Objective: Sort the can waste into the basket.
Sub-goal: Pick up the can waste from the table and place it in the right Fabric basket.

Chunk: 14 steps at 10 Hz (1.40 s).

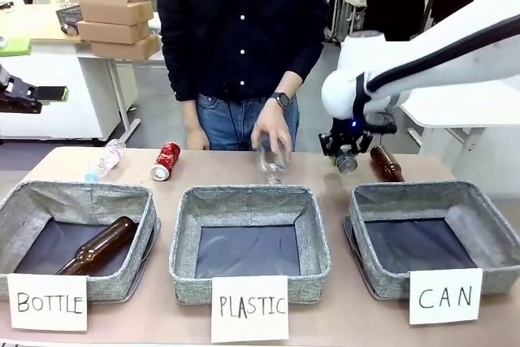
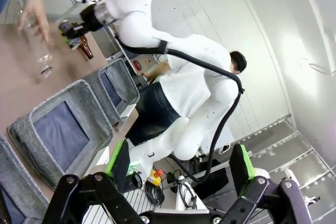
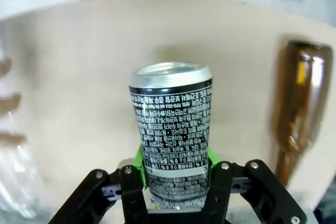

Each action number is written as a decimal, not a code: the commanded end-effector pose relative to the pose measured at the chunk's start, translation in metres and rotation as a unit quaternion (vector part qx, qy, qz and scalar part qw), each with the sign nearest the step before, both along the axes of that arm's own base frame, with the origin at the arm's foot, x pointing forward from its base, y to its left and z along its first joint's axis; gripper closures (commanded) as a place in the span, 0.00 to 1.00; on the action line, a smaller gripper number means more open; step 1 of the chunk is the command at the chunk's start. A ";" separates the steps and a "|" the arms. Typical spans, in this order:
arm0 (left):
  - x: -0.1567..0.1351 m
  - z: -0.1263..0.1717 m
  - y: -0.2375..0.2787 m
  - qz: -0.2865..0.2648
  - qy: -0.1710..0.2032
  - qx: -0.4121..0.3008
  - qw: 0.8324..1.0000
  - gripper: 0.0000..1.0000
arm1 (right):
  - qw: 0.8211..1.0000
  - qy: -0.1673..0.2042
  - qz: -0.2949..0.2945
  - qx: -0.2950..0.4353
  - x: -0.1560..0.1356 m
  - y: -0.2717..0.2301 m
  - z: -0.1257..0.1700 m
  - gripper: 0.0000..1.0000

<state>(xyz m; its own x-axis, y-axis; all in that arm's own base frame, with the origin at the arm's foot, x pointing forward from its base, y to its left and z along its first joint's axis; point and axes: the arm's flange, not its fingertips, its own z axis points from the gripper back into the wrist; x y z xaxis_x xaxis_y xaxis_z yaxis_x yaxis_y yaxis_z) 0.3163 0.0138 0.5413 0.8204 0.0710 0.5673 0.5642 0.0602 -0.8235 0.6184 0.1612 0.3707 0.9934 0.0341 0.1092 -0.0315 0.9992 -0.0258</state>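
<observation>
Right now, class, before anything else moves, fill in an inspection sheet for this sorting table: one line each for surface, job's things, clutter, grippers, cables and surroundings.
Surface: tan table, no spills seen.
Job's things: black can held beyond the CAN basket; red can lying at the far left; no can in the basket yet.
Clutter: brown bottle in the BOTTLE basket; second brown bottle beside the black can; plastic bottle at far left; second plastic bottle under the person's hand.
Grippers: right gripper fingers shut on the black can; left gripper open.
Cables: black cable along the right arm.
Surroundings: cardboard boxes behind.
</observation>
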 end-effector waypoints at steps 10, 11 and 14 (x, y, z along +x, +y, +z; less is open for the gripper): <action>0.001 0.002 -0.002 -0.001 -0.011 -0.012 1.000 0.00 | 0.985 0.075 0.135 0.079 -0.268 -0.130 0.101 0.65; 0.001 0.002 -0.002 -0.001 -0.011 -0.012 1.000 0.00 | 0.985 0.075 0.135 0.081 -0.267 -0.131 0.102 0.65; 0.001 0.002 -0.002 -0.001 -0.011 -0.012 1.000 0.00 | 0.983 0.078 0.146 0.086 -0.258 -0.131 0.103 0.10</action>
